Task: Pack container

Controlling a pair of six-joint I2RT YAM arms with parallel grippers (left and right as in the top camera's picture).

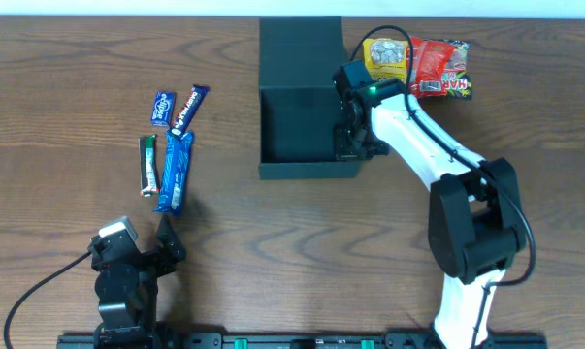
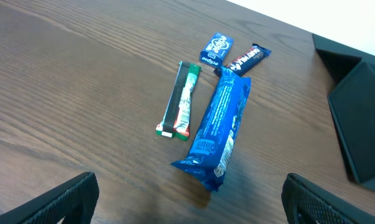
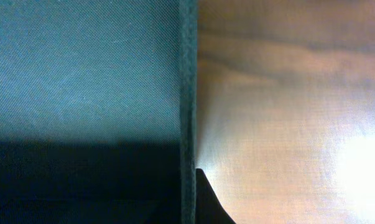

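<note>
The dark teal-grey container (image 1: 307, 171) stands open at the back middle, its lid flap (image 1: 300, 53) folded away behind it. My right gripper (image 1: 353, 136) is shut on the container's right wall. In the right wrist view the wall's top edge (image 3: 187, 93) runs straight down between the jaws, with one dark finger (image 3: 209, 202) showing outside it. The box looks empty inside. My left gripper (image 2: 190, 180) hangs open at the front left, holding nothing. Ahead of it lie a long blue packet (image 2: 218, 130), a green-and-white bar (image 2: 180, 99), a small blue packet (image 2: 216, 48) and a dark bar (image 2: 246, 60).
A yellow bag (image 1: 386, 56) and a red sweets bag (image 1: 439, 68) lie right of the container, behind my right arm. The left-hand candy group (image 1: 175, 172) sits well left of the box. The table's front edge carries the arm bases.
</note>
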